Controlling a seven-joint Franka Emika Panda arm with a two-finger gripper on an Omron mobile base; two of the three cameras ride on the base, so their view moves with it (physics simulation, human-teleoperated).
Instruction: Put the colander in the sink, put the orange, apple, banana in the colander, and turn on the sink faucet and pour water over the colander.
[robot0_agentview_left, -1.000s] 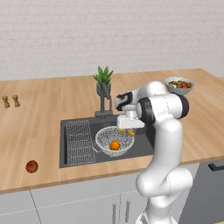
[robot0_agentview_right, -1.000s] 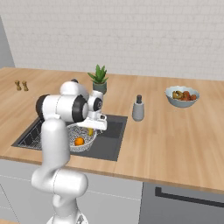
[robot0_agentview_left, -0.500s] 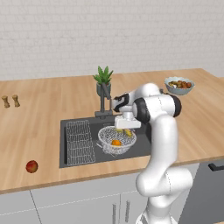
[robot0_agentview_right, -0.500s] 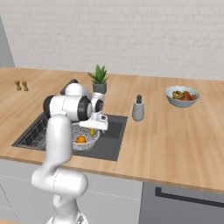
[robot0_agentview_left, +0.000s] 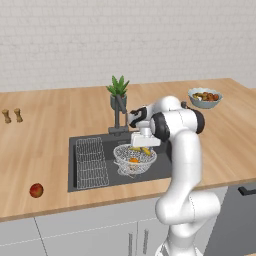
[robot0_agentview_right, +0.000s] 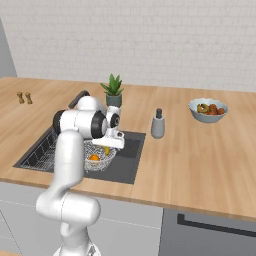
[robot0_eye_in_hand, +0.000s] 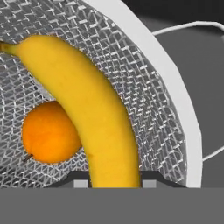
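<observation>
The banana, smooth, soft and easily bruised, is held at its middle by the narrow claw at the frame's bottom.

My gripper is low over the colander in the sink, with the orange inside.

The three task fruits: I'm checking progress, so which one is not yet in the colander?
The apple: it lies on the counter left of the sink, while the orange and banana are inside the colander.
</observation>
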